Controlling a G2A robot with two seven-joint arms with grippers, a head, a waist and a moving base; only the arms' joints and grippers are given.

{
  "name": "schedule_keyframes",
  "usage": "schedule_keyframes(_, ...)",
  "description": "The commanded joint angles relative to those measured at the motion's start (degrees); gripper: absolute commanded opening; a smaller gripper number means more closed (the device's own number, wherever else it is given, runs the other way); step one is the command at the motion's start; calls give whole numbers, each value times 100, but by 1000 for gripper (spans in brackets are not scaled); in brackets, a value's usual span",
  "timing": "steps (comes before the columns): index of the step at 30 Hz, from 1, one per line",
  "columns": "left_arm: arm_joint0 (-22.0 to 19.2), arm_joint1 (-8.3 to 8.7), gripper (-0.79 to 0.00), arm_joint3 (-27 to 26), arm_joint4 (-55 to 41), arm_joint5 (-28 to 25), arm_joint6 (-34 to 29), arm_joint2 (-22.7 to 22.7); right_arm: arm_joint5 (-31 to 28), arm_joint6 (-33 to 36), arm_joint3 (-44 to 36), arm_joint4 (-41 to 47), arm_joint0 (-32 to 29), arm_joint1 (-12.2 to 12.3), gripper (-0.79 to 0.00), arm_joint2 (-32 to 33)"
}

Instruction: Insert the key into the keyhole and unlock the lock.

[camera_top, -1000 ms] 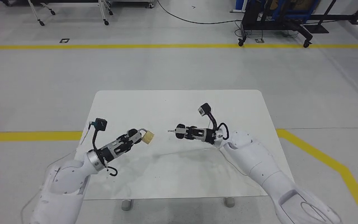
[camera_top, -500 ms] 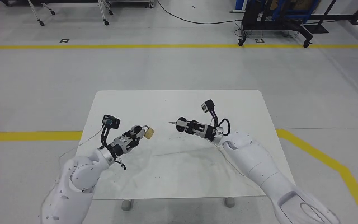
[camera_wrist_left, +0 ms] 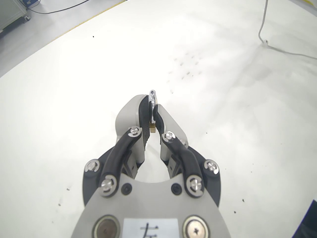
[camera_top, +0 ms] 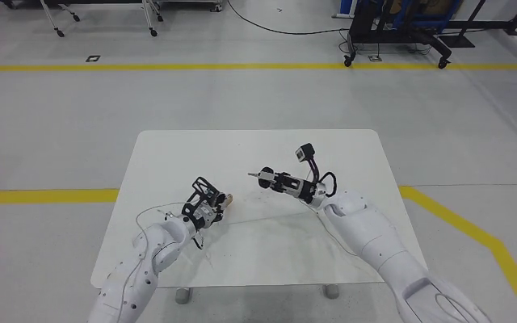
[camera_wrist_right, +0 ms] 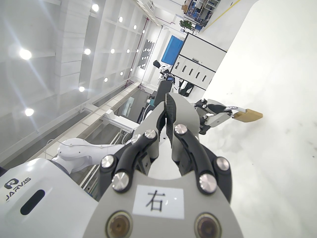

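left claw (camera_wrist_left: 151, 105): nearest to the robot, over the table's near half; its two fingers are pressed together on the padlock.
padlock (camera_wrist_right: 249, 115): in the left claw's grip. The silver shackle is caught between the black pads, and the brass body juts out past the fingertips on the side that faces the right claw. I cannot tell which way the keyhole points.
gap: the padlock and the right claw are near each other but apart, and nothing touches across the space between them.
right claw (camera_wrist_right: 165, 105): a little farther out over the table than the left claw, angled toward it; its fingers are closed tight, pinching the key.
key (camera_top: 253, 173): a thin pale blade poking out from the right claw's tips, aimed toward the left claw's side and clear of the padlock.
table (camera_top: 339, 149): white top spreading beneath and beyond both claws.
cable (camera_wrist_left: 264, 13): white, trailing down onto the table well apart from the left claw.
yellow line (camera_top: 242, 66): on the floor, far beyond both claws and past the table's far edge.
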Motion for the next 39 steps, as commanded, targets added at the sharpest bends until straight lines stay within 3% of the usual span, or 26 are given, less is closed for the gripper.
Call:
schedule_keyframes(1, -54, -19, -785, 83, 103, 84, 54, 82, 14, 7, -33, -14, -27, 9, -785, 33)
schedule_keyframes(18, -175, -78, -773, 339, 71, 246, 125, 179, 17, 69, -229, -60, -183, 37, -785, 219)
schedule_keyframes(25, -260, -111, -489, 408, -35, 270, 126, 223, 37, 48, -256, -100, -232, 47, -785, 286)
schedule_keyframes(28, -289, -127, -440, 436, -60, 332, 133, 245, 27, 55, -290, -116, -257, 52, -785, 314)
schedule_keyframes(34, -331, -154, -459, 505, -98, 388, 148, 290, 24, 60, -345, -160, -304, 66, -785, 377)
schedule_keyframes(39, -379, -172, -582, 575, -88, 396, 135, 326, 26, 51, -409, -198, -348, 85, -785, 443)
